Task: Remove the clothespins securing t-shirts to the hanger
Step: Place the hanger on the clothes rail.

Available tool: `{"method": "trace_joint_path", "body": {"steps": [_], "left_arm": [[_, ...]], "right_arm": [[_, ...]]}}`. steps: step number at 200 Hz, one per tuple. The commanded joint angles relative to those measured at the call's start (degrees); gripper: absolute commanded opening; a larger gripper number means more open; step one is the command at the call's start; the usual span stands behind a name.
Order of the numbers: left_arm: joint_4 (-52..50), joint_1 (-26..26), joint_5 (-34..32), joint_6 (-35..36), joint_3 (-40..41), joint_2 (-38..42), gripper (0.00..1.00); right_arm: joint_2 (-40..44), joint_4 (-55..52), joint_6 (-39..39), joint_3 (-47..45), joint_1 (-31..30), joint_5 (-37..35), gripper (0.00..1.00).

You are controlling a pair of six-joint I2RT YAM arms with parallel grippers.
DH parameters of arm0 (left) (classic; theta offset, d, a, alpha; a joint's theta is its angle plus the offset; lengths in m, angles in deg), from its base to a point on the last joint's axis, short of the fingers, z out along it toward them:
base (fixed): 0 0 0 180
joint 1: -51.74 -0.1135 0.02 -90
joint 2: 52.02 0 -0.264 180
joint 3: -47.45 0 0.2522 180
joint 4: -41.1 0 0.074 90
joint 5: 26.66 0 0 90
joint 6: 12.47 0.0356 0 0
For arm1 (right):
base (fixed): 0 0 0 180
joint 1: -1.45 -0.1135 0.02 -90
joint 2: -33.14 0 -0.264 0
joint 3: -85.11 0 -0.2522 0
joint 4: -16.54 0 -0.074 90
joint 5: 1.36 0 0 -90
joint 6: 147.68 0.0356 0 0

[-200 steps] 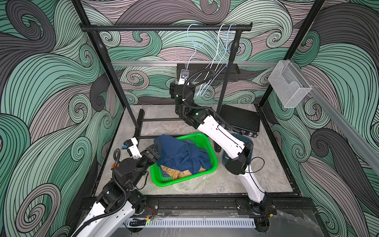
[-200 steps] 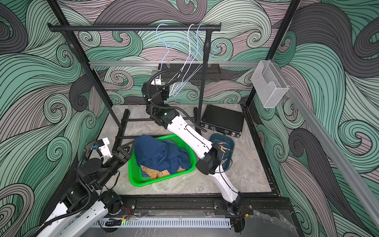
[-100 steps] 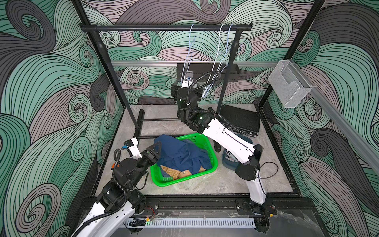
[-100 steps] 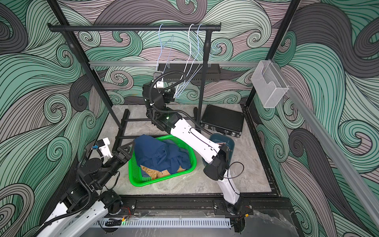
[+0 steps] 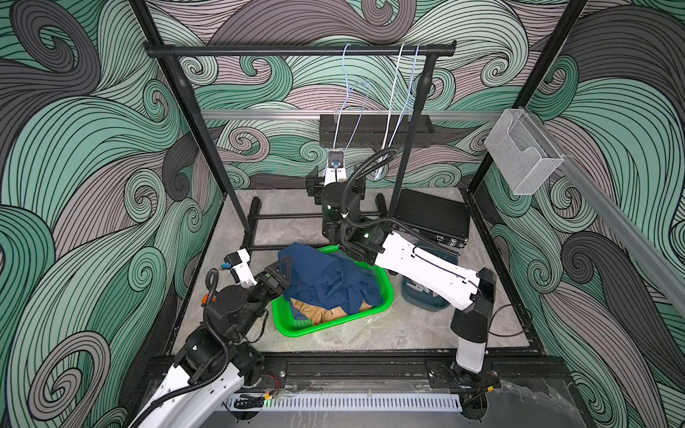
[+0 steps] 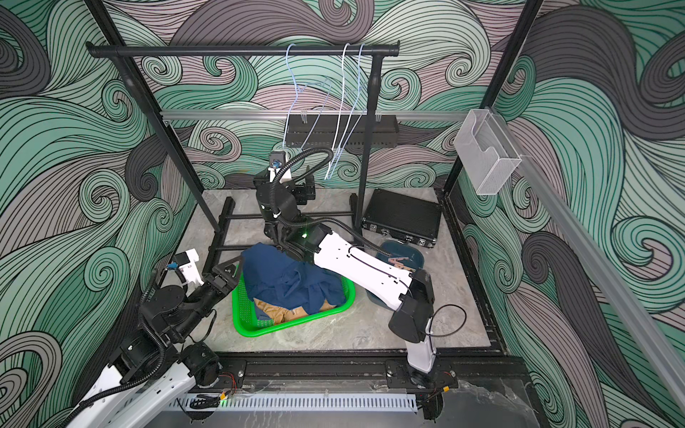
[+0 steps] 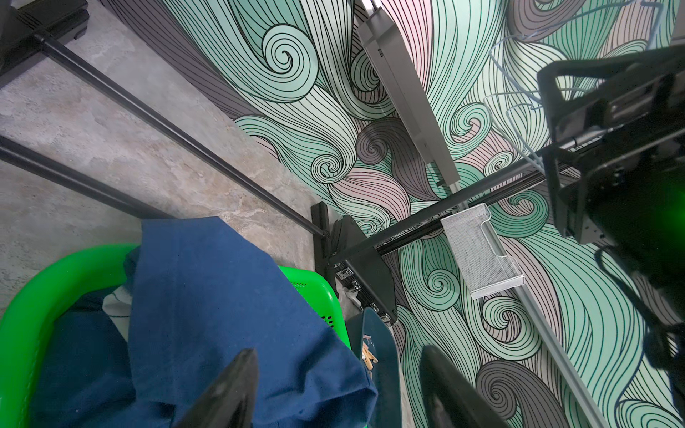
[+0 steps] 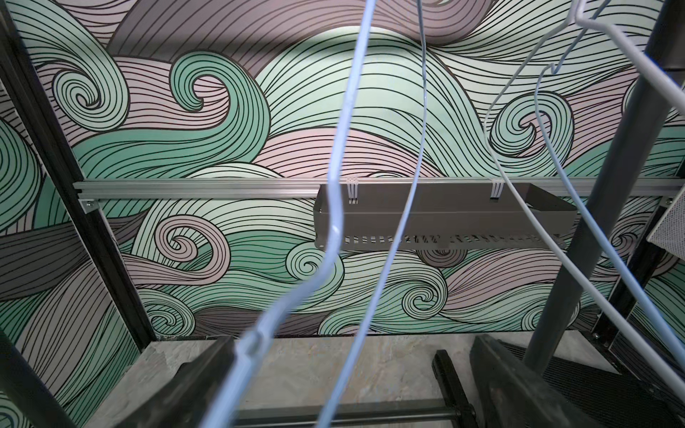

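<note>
The green basket (image 5: 333,323), a glossy plastic tub with perforated walls and a rounded rim, sits on the marbled grey floor (image 5: 370,333). A broad strip of bare floor lies between the basket and the front frame. Behind the basket the room is tighter, where the black foot bars of the clothes rack (image 5: 296,50) run just past its far rim.

The t-shirts (image 5: 326,278) are heaped in the basket. Soft medium-blue cloth lies on top and spills over the far rim, a mustard-tan one (image 5: 318,313) shows under it toward the near rim, and a darker navy one (image 7: 85,344) lies beneath. The clothespins (image 6: 398,261), small pale orange pegs, lie in a dark teal dish (image 6: 417,255) just beside the basket on the right arm's side. A ribbed black case (image 5: 432,218) lies beyond the dish.

The left gripper (image 7: 333,389) hangs at the basket's rim on the left arm's side, its jaws partly apart and gripping nothing. One of its fingers (image 7: 230,385) is over the blue cloth.

The right gripper (image 8: 348,370) is raised well above and behind the basket, among thin bent wire hangers (image 5: 350,111) that hang from the rack's top bar. Its jaws stand wide and hold nothing. A pale blue wire crosses one fingertip (image 8: 215,352), and whether it touches cannot be told.
</note>
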Motion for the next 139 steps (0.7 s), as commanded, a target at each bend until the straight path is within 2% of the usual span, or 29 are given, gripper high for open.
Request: {"method": "trace_joint_path", "body": {"steps": [1, 36, 76, 113, 139], "left_arm": [[-0.83, 0.2, -0.69, 1.46, -2.69, -0.39, 0.7], [-0.71, 0.2, -1.17, 3.08, -3.11, -1.72, 0.7], [-0.05, 0.2, -4.58, 6.12, -2.94, -2.68, 0.72], [0.55, 0.19, -9.03, 10.98, -2.07, -3.02, 0.74], [1.19, 0.12, -11.31, 17.52, -1.97, -4.96, 0.77]], "right_arm": [[5.04, 3.68, -0.25, -4.56, -1.42, -2.22, 0.99], [10.79, 3.65, -0.81, -13.07, -4.14, -1.32, 0.99], [17.13, 1.62, -0.43, -22.44, -7.46, 0.41, 0.99], [23.61, -1.22, 3.36, -32.28, -10.38, 0.33, 0.99], [28.45, -3.77, 6.19, -39.71, -11.1, 0.5, 0.99]]}}
